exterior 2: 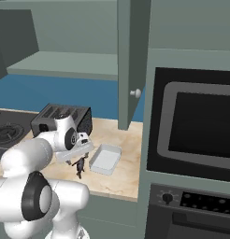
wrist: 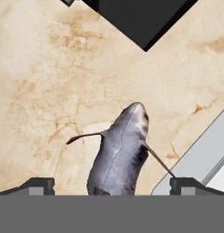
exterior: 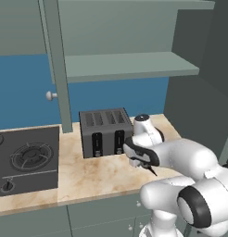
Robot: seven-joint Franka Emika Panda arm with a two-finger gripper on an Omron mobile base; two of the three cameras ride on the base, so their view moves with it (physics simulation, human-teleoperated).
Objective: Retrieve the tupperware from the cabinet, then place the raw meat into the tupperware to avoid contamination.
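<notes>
Grey raw meat (wrist: 120, 152) lies between the wide-open tool's (wrist: 112, 184) fingertips.

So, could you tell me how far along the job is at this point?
Done: the tupperware is out of the cabinet and sits empty on the counter. In hand: the open gripper hovers over the raw meat, fingertips either side, not closed. Left: grasp the meat and put it in the tupperware.

kitchen: toaster (exterior: 105, 132), stove (exterior: 25, 159), oven (exterior 2: 191, 140)
</notes>
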